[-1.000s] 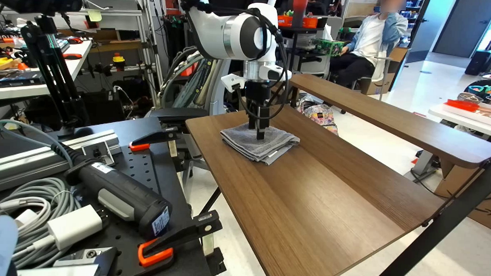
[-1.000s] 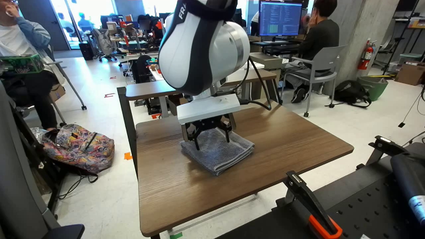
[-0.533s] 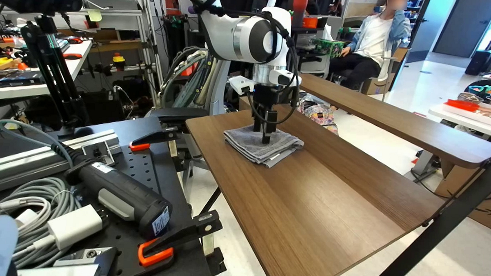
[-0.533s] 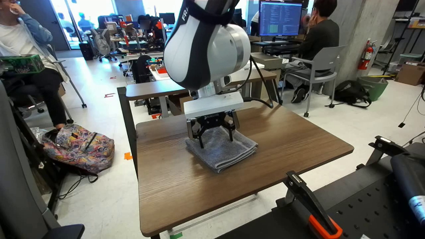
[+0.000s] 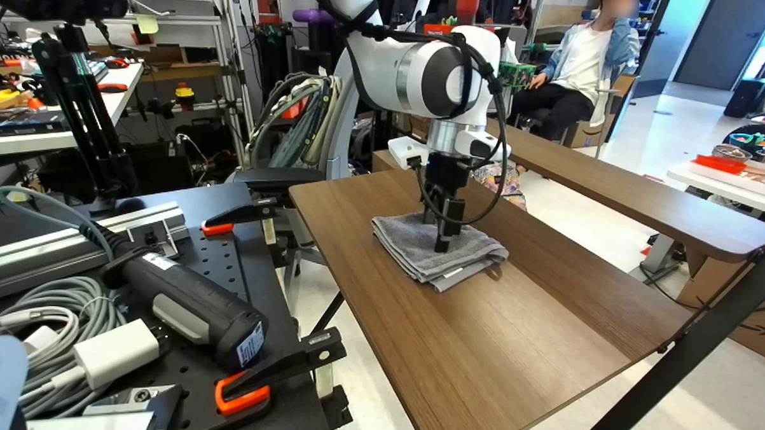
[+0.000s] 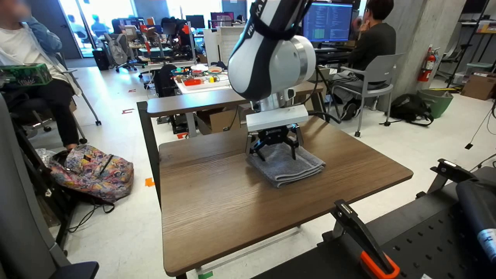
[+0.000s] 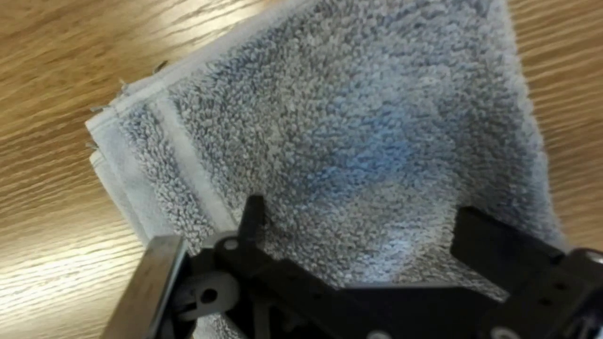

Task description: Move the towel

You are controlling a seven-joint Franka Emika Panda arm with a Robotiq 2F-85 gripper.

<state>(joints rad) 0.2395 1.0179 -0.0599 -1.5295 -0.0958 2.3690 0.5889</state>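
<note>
My slim black fingers (image 7: 494,252), spread, on a folded grey terry towel (image 7: 348,127)
My wrist view: its pale-striped end (image 7: 153,165) at nine o'clock, brown wood-grain worktop (image 7: 42,188) beyond.

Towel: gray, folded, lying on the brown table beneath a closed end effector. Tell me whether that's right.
Not quite: the end effector is open, its fingers apart in the wrist view. The gray towel does lie folded on the brown table beneath it.

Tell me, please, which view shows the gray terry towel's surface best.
The wrist view: close up, it reveals the pile of the gray terry towel and a pale band, though the towel is cropped. Both exterior views show it smaller, folded, partly behind the gripper.
</note>
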